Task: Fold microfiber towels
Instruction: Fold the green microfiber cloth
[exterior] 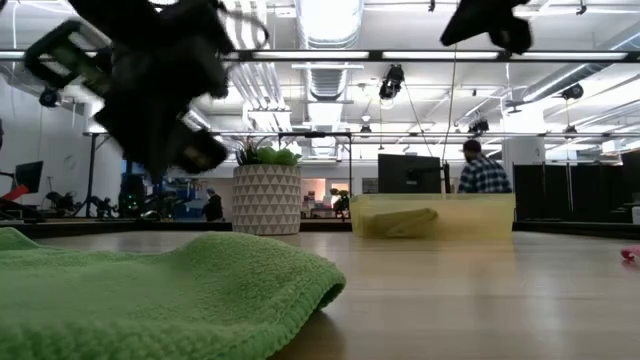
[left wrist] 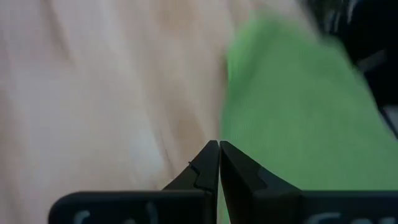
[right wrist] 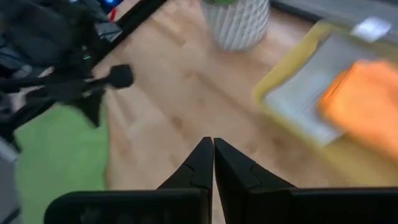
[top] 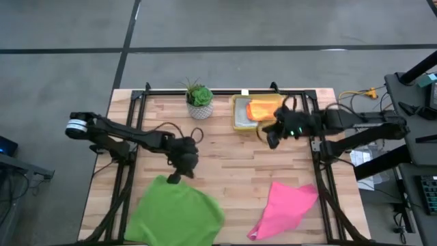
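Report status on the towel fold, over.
Left hand shut, empty, at green towel edge. Right hand shut, empty, beside yellow bin. Pink towel unfolded; orange towel in bin. Nothing in the way.

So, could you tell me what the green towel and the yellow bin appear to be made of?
The green towel looks like soft microfiber cloth: matte, with a fuzzy nap and a rounded folded edge in the low view. The yellow bin seems to be translucent plastic: smooth, straight walls through which a towel shows dimly.
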Controlling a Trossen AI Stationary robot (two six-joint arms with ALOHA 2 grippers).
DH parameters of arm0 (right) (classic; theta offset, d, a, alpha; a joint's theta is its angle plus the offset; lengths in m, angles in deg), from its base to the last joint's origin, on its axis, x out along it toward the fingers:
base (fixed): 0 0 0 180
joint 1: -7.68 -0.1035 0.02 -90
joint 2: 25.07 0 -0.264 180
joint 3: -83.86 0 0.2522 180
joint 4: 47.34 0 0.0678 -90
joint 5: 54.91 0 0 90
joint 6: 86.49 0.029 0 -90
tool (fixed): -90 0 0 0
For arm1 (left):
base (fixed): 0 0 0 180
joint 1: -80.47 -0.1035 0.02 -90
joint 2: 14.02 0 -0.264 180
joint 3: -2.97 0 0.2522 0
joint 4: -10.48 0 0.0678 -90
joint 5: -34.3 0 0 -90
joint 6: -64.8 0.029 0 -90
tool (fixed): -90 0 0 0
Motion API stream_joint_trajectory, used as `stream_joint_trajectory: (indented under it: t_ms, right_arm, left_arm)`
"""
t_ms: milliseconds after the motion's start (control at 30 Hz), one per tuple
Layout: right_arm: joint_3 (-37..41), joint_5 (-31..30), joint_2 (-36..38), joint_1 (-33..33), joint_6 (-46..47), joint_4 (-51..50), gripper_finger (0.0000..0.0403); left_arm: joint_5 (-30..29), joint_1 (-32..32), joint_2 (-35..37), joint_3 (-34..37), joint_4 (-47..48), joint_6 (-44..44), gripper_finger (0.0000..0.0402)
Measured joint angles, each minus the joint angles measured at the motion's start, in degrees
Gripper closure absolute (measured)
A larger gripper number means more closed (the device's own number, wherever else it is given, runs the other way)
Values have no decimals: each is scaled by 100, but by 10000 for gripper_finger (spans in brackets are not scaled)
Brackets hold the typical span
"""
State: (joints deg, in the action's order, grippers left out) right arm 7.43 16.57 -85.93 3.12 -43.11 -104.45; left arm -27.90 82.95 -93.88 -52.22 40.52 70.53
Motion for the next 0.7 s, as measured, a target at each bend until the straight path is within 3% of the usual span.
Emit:
stream_joint_trajectory:
  t_ms: [133,233,333,500,700]
  right_arm:
    - [428,-352,33,-911,951,158,394]
    - [768,-592,-136,-1473,1471,502,394]
    - [1076,-682,-410,-1840,1846,997,394]
    - [1335,-707,-963,-2234,2113,2121,394]
    - [1372,-706,-1759,-2523,1766,3431,394]
  left_arm:
    - [435,19,-251,-96,1156,10,402]
    - [1020,333,-341,-53,1282,166,402]
    - [989,753,-535,-73,1191,505,402]
    - [-442,920,-1286,-195,400,-255,401]
    - [-1835,381,-2318,-852,-128,-1155,402]
